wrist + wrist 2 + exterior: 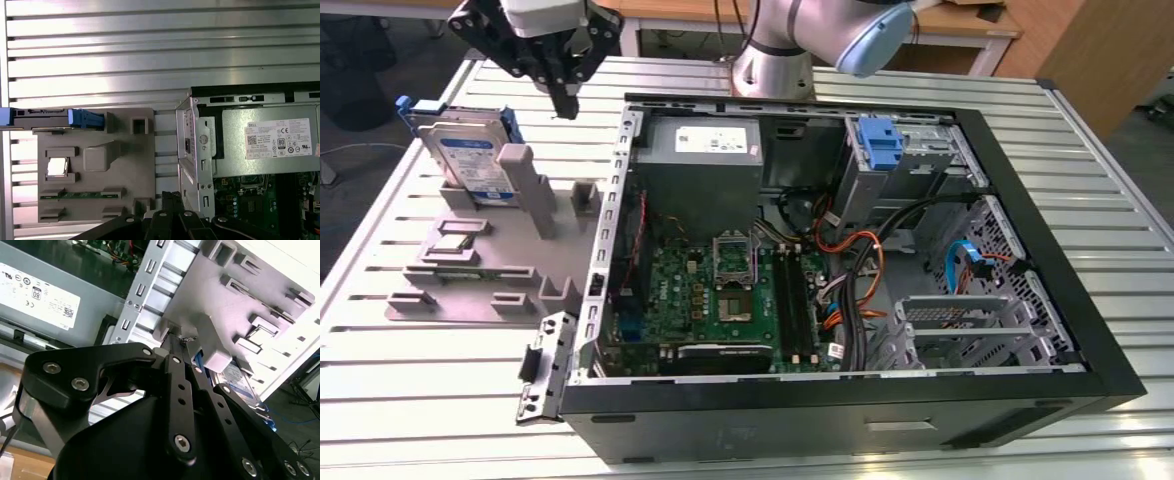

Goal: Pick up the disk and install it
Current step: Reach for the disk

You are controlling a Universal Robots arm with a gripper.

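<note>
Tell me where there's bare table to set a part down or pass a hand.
Bare slatted table lies between the grey fixture and the table edge nearest the exterior camera, and on the fixture's far side. Crowded: the computer case interior, full of cables, the fixture around the upright disk, and the narrow gap between fixture and case.

Bright even light, glare on the ribbed metal table (150,50), soft shadows.

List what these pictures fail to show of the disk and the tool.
Disk: one end cut off by the picture's edge in the first wrist view; largely behind the tool's black links in the second wrist view.
Tool: upper body cut off at the exterior view's top edge.
</note>
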